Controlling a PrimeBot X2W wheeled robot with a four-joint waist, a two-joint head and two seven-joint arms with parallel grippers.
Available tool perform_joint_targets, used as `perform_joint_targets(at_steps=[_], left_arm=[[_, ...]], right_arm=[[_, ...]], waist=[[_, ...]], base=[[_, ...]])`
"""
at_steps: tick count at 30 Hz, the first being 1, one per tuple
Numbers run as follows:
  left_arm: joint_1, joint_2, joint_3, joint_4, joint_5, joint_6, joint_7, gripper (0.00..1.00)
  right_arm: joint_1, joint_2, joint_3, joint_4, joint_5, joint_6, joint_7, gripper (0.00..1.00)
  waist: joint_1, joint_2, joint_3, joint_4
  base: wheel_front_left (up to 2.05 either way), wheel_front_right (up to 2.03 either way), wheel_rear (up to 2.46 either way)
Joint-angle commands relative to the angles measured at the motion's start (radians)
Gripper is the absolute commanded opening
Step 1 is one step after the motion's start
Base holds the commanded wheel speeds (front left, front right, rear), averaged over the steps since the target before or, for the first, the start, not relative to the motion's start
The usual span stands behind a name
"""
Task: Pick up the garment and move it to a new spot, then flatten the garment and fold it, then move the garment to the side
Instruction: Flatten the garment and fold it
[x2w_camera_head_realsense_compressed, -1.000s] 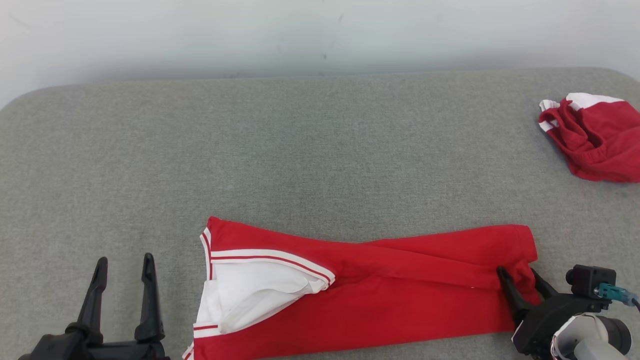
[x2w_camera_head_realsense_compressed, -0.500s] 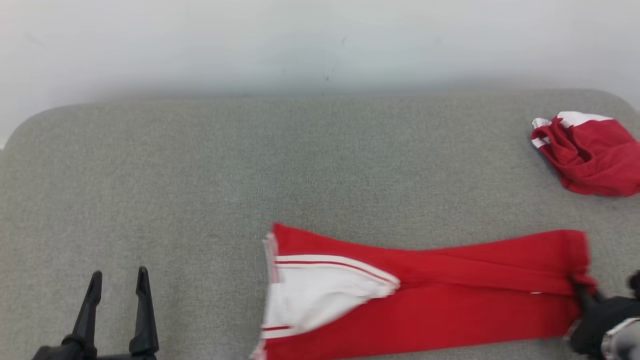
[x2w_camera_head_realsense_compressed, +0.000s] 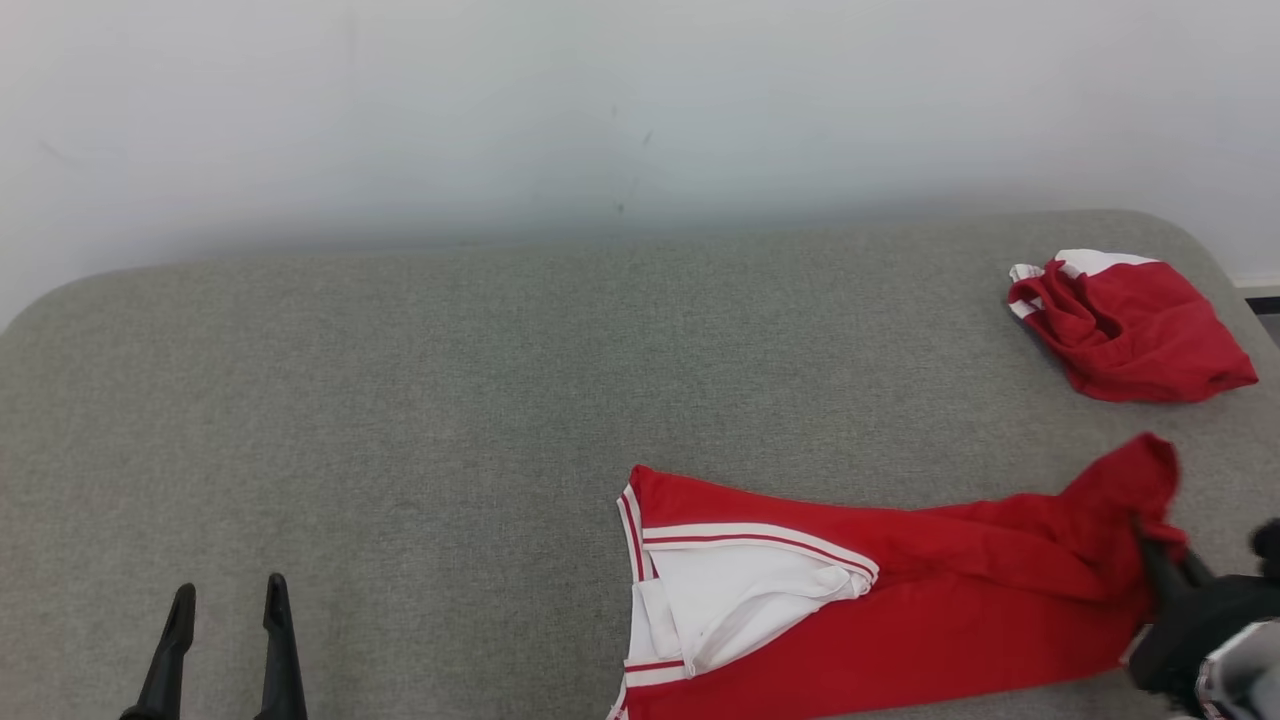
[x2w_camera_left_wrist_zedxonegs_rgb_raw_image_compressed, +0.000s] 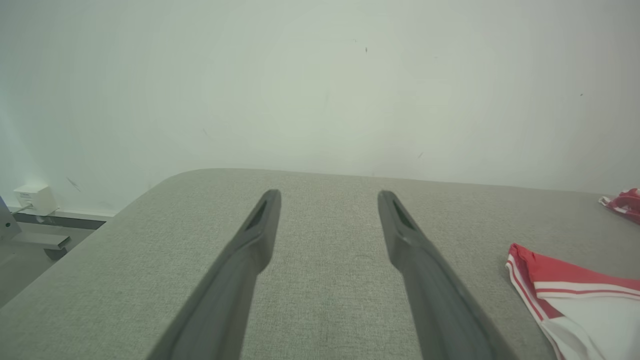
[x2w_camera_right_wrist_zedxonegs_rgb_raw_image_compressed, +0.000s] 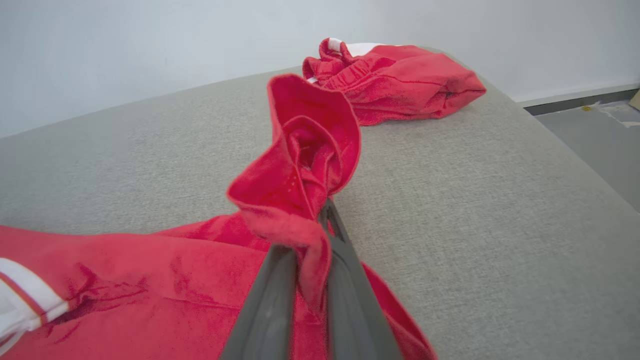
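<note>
Our left gripper (x2w_camera_head_realsense_compressed: 228, 610) hovers, fingers spread, over the grey padded surface (x2w_camera_head_realsense_compressed: 400, 400). The red garment (x2w_camera_head_realsense_compressed: 900, 620) lies right of centre, its far cuff raised in our right gripper's (x2w_camera_head_realsense_compressed: 1160, 550) closed pinch. We judge the folding step is in hand. The next move calls for bringing the raised cuff leftward over the rest of the garment.

Soft, even light is falling over the grey table (x2w_camera_head_realsense_compressed: 400, 400), throwing a faint shadow on the wall (x2w_camera_head_realsense_compressed: 640, 100) behind. The right gripper (x2w_camera_head_realsense_compressed: 1150, 545) is showing blurred at the head view's corner.
</note>
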Motion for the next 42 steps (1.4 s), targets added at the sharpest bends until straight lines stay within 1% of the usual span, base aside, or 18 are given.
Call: perform_joint_targets(at_steps=[1,10,15,19,24,29,31,34,35,36,40,42], left_arm=[[0.016,-0.002,0.003,0.001,-0.005,0.002,-0.001,1.00],[0.005,-0.004,-0.006,0.015,0.000,-0.004,0.000,1.00],[0.000,-0.005,-0.017,0.028,0.003,-0.009,0.000,1.00],[-0.018,-0.005,-0.027,0.040,0.002,-0.014,-0.001,1.00],[-0.035,-0.005,-0.031,0.054,-0.006,-0.017,0.000,1.00],[-0.046,-0.005,-0.035,0.063,-0.011,-0.017,0.000,1.00],[-0.050,-0.005,-0.037,0.069,-0.012,-0.014,0.000,1.00],[-0.056,-0.005,-0.041,0.074,-0.016,-0.014,-0.001,1.00],[-0.058,-0.005,-0.044,0.076,-0.017,-0.013,0.000,1.00],[-0.060,-0.005,-0.047,0.078,-0.019,-0.012,0.000,1.00],[-0.063,-0.005,-0.051,0.081,-0.019,-0.005,0.000,1.00],[-0.062,-0.005,-0.053,0.079,-0.017,-0.005,0.000,1.00]], right_arm=[[0.009,0.024,0.009,-0.026,-0.008,-0.003,-0.005,0.00],[0.039,0.174,0.070,-0.242,-0.048,-0.003,0.042,0.00],[0.034,0.262,0.097,-0.320,-0.089,-0.003,0.077,0.00],[0.044,0.325,0.115,-0.356,-0.114,-0.003,0.107,0.00],[0.044,0.402,0.113,-0.354,-0.140,-0.003,0.117,0.00],[0.029,0.469,0.116,-0.304,-0.161,-0.003,0.117,0.00],[0.021,0.486,0.116,-0.281,-0.162,-0.003,0.109,0.00],[0.015,0.495,0.112,-0.248,-0.170,-0.003,0.096,0.00],[0.012,0.500,0.115,-0.231,-0.174,-0.003,0.099,0.62],[0.008,0.504,0.119,-0.218,-0.177,-0.003,0.097,1.00],[-0.006,0.506,0.129,-0.219,-0.191,-0.003,0.049,1.00],[-0.008,0.480,0.125,-0.229,-0.191,-0.003,0.020,1.00]], waist=[[0.0000,0.0000,-0.007,-0.009],[0.0000,0.0000,-0.015,-0.012],[0.0000,0.0000,-0.013,0.003],[0.0000,0.0000,-0.003,0.028],[0.0000,0.0000,0.011,0.053],[0.0000,0.0000,0.025,0.067],[0.0000,0.0000,0.029,0.070],[0.0000,0.0000,0.032,0.073],[0.0000,0.0000,0.032,0.074],[0.0000,0.0000,0.031,0.074],[0.0000,0.0000,0.027,0.064],[0.0000,0.0000,0.022,0.056]], base=[[0.00,0.00,0.00],[0.00,0.00,0.00],[0.00,0.00,0.00],[0.00,0.00,0.00],[0.00,0.00,0.00],[0.00,0.00,0.00],[0.00,0.00,0.00],[0.00,0.00,0.00],[0.00,0.00,0.00],[0.00,0.00,0.00],[0.00,0.00,0.00],[0.00,0.00,0.00]])
